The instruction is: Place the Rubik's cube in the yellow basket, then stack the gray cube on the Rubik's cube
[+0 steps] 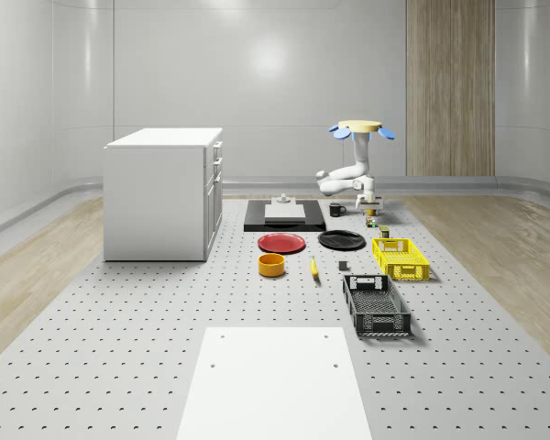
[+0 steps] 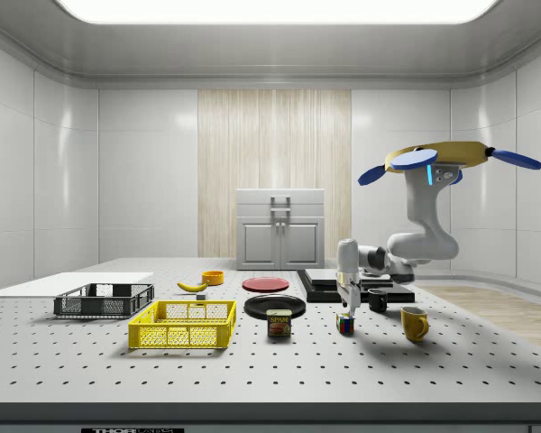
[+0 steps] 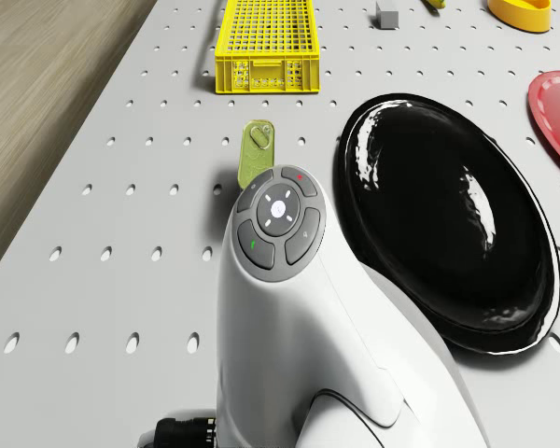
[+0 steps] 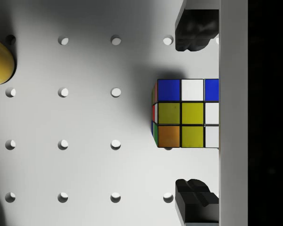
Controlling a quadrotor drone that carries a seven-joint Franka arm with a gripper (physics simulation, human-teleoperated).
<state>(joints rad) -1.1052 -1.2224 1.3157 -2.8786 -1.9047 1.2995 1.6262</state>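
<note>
**A Big Gray Table Full of Little Holes**

The big gray table with rows of small holes holds many things. A white cabinet with drawers stands on it. A flat white sheet lies at the near end. There is a yellow plastic basket, a dark gray basket, a round red plate, a shiny black plate (just beside the red one), an orange bowl, a yellow banana and a many-colored Rubik's cube.

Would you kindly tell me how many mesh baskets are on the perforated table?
2. The yellow plastic mesh basket sits toward the whole-scene view's right, in front of the glossy black plate. The black mesh basket lies just nearer the camera than the yellow one.
</note>
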